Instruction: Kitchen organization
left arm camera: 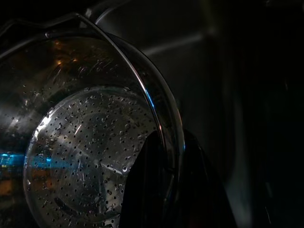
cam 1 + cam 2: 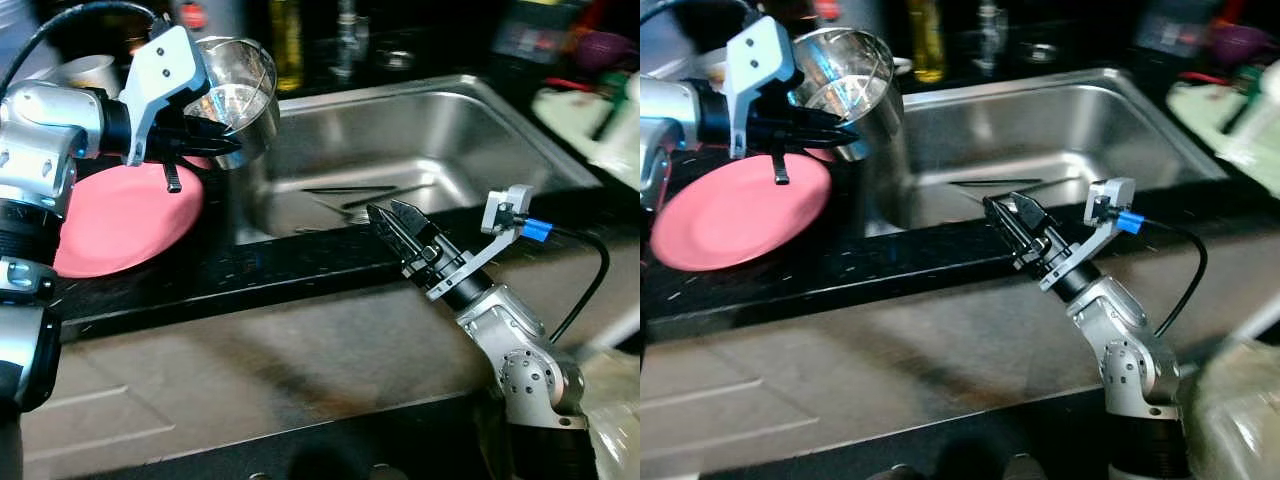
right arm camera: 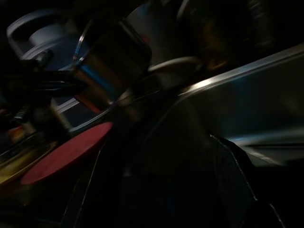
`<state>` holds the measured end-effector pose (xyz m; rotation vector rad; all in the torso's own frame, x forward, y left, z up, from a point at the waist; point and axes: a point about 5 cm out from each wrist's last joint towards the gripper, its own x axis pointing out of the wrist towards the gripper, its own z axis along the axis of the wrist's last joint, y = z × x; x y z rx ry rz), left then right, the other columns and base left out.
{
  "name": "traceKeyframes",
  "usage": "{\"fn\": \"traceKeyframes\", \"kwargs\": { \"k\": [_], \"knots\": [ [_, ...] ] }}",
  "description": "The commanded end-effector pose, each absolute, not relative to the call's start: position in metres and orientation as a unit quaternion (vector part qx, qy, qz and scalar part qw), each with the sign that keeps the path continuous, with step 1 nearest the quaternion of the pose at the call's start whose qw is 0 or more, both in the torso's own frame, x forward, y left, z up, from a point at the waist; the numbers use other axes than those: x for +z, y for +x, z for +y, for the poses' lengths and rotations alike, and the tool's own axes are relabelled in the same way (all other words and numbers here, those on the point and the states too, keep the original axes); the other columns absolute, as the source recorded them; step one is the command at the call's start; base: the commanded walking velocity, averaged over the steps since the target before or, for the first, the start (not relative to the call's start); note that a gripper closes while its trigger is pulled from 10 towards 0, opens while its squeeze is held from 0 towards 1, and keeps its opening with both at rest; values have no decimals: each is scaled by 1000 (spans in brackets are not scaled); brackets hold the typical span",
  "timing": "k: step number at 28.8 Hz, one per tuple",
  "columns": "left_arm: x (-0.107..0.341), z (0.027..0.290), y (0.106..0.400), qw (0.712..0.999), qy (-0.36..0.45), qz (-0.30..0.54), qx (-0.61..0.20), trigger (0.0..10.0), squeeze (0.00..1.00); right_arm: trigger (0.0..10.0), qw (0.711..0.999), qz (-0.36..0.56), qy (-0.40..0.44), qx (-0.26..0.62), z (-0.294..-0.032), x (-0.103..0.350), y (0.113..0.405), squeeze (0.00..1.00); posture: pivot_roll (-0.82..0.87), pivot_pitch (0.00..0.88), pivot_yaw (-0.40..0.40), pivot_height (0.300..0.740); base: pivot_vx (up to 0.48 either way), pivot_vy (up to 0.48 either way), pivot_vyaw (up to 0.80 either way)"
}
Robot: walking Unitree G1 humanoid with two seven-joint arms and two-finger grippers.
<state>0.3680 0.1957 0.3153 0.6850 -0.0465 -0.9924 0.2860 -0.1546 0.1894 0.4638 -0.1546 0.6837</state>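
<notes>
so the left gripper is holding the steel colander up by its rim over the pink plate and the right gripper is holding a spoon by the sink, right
Not quite. The right gripper holds nothing; the left eye view shows it empty at the front edge of the sink. The rest stands: the left gripper pinches the colander by its rim above the pink plate.
</notes>
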Motion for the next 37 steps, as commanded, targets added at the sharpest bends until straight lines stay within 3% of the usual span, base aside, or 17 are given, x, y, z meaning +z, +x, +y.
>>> {"fn": "traceKeyframes", "kwargs": {
  "k": [1, 7, 16, 26, 37],
  "knots": [
    [314, 193, 372, 825, 331, -29, -456, 10000, 0, 10000, 913, -79, 222, 333, -155, 191, 288, 0, -86, 38, 65, 740, 0, 0, -788],
    [307, 183, 375, 824, 324, -39, -462, 10000, 0, 10000, 912, -85, 223, 334, -154, 192, 287, 0, -91, 39, 70, 740, 0, 0, -790],
    [273, 172, 388, 828, 343, -1, -445, 10000, 0, 10000, 913, -90, 221, 330, -155, 194, 285, 0, -101, 46, 78, 740, 0, 0, 0],
    [232, 174, 396, 854, 337, 53, -392, 10000, 0, 10000, 916, -90, 215, 327, -157, 195, 280, 0, -114, 59, 84, 740, 0, 0, 0],
    [187, 180, 396, 888, 275, 120, -347, 10000, 0, 10000, 921, -81, 204, 322, -162, 198, 267, 0, -146, 115, 80, 740, 0, 0, 0]
  ]
}}
